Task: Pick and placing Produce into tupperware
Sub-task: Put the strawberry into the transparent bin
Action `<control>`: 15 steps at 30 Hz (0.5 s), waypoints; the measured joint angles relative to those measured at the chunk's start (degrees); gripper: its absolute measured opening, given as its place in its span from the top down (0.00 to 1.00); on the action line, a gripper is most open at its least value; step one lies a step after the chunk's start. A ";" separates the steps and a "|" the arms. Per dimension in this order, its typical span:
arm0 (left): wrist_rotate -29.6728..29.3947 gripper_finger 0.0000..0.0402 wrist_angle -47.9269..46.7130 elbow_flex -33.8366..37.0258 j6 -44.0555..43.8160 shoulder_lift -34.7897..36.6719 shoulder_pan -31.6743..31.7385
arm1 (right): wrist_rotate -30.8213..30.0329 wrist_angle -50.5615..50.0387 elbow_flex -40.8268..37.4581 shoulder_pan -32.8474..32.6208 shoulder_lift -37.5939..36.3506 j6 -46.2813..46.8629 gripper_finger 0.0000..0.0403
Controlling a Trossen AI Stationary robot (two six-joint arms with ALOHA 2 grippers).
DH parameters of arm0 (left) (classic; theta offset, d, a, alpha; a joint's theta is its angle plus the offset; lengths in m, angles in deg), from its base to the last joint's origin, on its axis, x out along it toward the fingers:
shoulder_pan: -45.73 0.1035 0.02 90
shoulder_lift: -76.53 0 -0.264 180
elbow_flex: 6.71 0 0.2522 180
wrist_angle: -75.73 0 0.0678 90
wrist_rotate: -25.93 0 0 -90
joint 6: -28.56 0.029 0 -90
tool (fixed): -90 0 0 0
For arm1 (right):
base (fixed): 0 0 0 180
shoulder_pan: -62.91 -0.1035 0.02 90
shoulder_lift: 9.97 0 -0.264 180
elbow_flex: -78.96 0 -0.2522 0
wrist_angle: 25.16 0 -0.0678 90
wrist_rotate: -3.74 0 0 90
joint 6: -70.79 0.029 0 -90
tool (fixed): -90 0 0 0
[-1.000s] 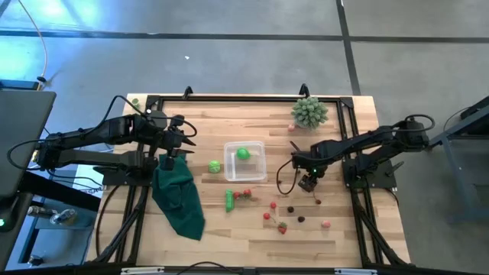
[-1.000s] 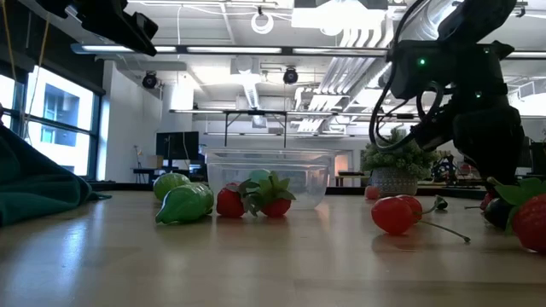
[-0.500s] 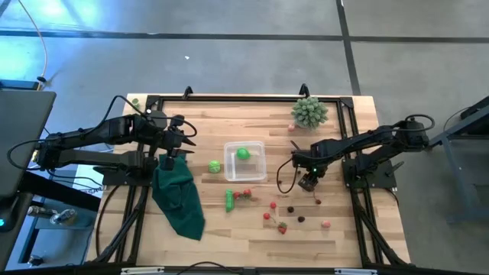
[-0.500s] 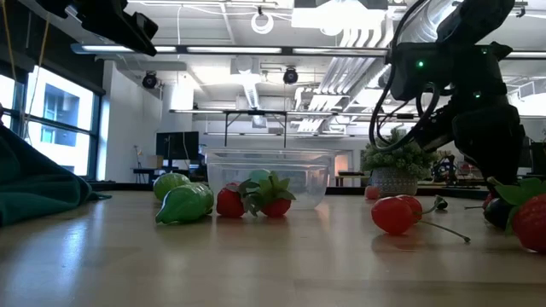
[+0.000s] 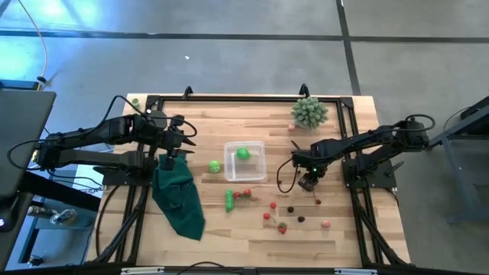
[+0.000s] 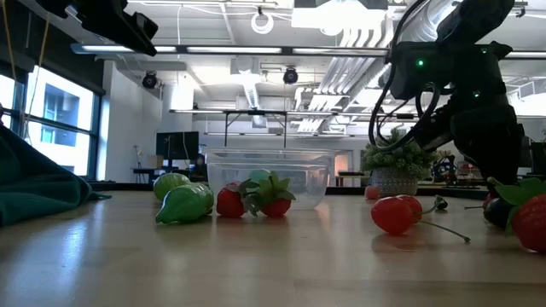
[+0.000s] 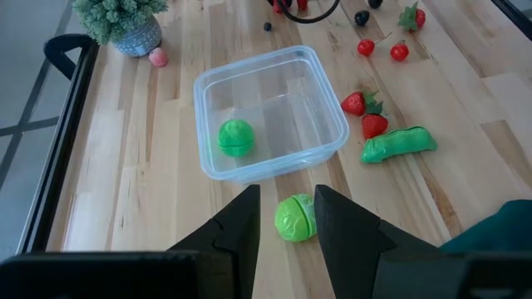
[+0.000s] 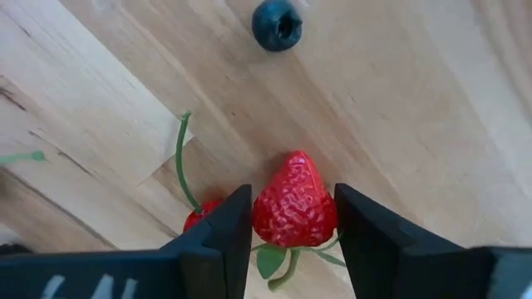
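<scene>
Strawberry (image 8: 294, 210) squarely between the right gripper's (image 8: 293, 218) jaws.

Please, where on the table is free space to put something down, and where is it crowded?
Bare wood lies between the tupperware and the spiky plant, and along the near edge below the dark green cloth. It is crowded right of the green pod, where small produce surrounds the right gripper.
</scene>
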 joint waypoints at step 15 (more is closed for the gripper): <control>0.01 0.74 -0.01 0.00 0.01 0.00 0.00 | -13.21 -10.84 22.72 0.00 -8.89 -3.31 0.67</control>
